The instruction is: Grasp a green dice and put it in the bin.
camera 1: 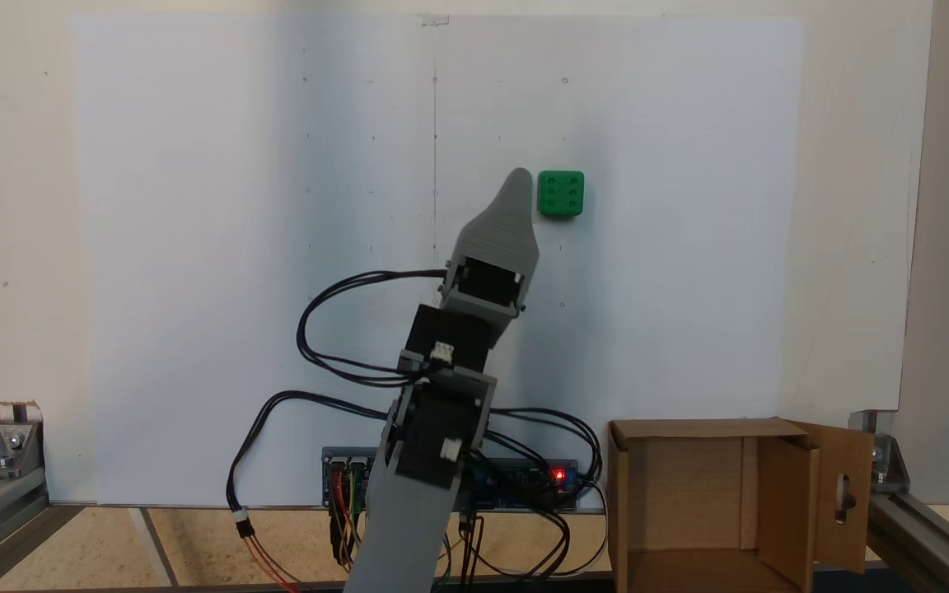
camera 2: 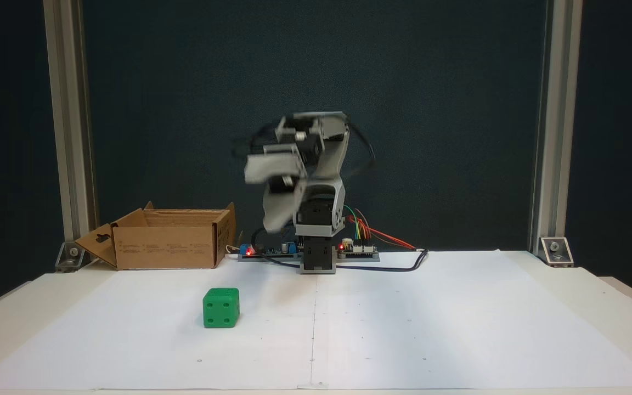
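Here, my gripper [camera 1: 519, 179] appeared from above as a single grey tip; its jaws lay one behind the other, so I could not tell whether it was wide or narrow. In the front view my gripper [camera 2: 273, 222] was blurred and raised well above the sheet, pointing down near my base [camera 2: 317, 258].

The dice [camera 1: 561, 194] lay on the white sheet [camera 1: 194, 247], just right of my tip in the top view, six pips up. The front view showed what the top view hid: the dice [camera 2: 221, 308] sat flat on the sheet, apart from my gripper, with a four-pip face toward that camera. As a cube, it had no long axis; its sides ran square to the sheet's edges.

The bin [camera 1: 693, 511] stood open at the sheet's near right corner in the top view, its slotted flap [camera 1: 843, 494] folded outward. In the front view the bin [camera 2: 165, 247] stood at back left, well apart from the dice. Bare sheet surrounded the dice on all sides.
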Robot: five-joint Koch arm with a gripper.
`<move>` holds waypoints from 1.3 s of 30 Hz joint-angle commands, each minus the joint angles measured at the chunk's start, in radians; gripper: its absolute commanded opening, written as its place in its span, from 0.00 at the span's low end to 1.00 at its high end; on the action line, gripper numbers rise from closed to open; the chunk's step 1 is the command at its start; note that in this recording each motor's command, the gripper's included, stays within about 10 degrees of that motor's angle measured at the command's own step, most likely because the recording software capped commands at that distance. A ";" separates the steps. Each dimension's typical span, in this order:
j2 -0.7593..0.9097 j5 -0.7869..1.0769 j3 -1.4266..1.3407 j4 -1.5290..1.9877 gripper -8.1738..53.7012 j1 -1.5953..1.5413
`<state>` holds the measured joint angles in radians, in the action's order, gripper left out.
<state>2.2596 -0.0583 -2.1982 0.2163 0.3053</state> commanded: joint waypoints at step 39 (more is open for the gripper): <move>-0.584 0.486 0.841 1.034 0.85 0.287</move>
<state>1.6751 0.3651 -1.4297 1.2533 0.5937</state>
